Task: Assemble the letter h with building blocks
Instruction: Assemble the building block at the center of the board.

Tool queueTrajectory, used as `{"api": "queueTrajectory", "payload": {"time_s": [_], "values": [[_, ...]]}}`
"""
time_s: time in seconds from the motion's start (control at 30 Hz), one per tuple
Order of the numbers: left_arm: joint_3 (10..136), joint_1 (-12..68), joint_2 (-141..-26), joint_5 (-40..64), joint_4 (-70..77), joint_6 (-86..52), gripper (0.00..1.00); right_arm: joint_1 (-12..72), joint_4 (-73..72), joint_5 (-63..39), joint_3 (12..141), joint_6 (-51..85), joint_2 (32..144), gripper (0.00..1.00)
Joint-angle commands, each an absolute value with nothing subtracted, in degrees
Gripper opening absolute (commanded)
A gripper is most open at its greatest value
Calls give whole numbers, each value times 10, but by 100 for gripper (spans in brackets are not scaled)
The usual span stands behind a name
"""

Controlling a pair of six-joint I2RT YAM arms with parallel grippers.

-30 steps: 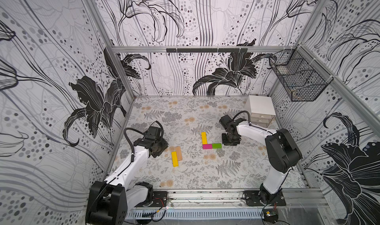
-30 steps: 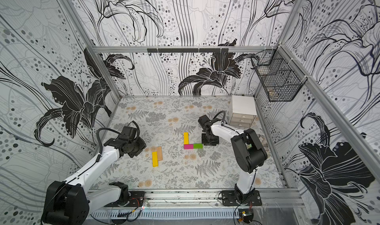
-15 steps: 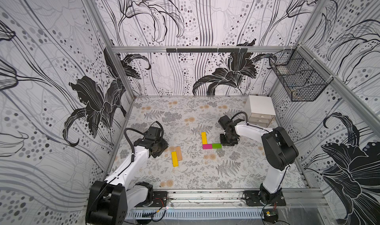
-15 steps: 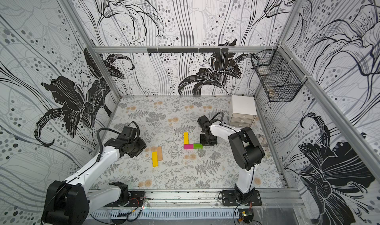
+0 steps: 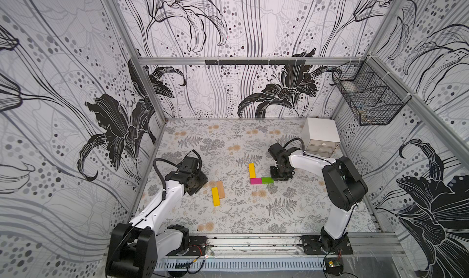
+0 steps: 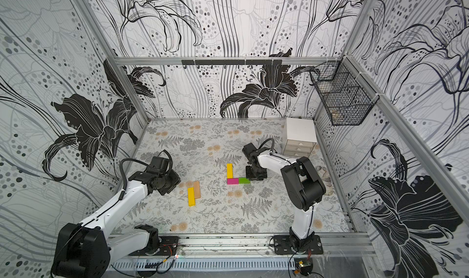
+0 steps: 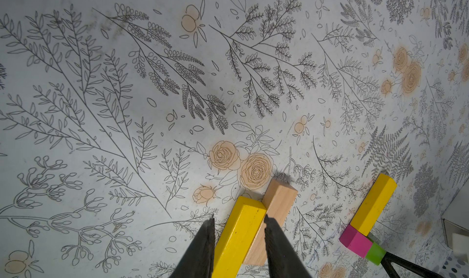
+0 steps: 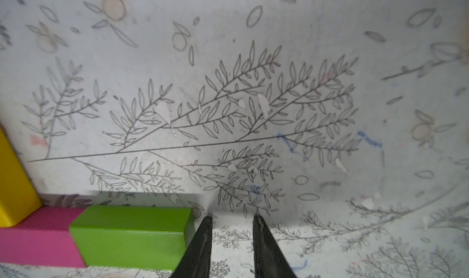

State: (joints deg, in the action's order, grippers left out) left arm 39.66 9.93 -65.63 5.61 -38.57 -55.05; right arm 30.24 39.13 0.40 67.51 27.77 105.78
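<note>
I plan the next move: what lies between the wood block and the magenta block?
Nothing; only bare mat lies between the wood block and the magenta block, as both top views show.

The near strip of the mat and its far left are left open. The far right corner is blocked by the white drawer chest. A bare lane is found between the yellow-and-wood pair and the joined yellow, magenta and green blocks.
</note>
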Motion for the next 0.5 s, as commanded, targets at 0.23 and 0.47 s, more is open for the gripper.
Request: {"api": "queueTrajectory", "payload": {"time_s": [0.23,0.47], "values": [[390,101,-658,55,-374,-548,36,313,398,-6,686,270,1072,30],[392,102,-661,56,-374,-548,36,316,399,-2,691,273,1072,30]]}}
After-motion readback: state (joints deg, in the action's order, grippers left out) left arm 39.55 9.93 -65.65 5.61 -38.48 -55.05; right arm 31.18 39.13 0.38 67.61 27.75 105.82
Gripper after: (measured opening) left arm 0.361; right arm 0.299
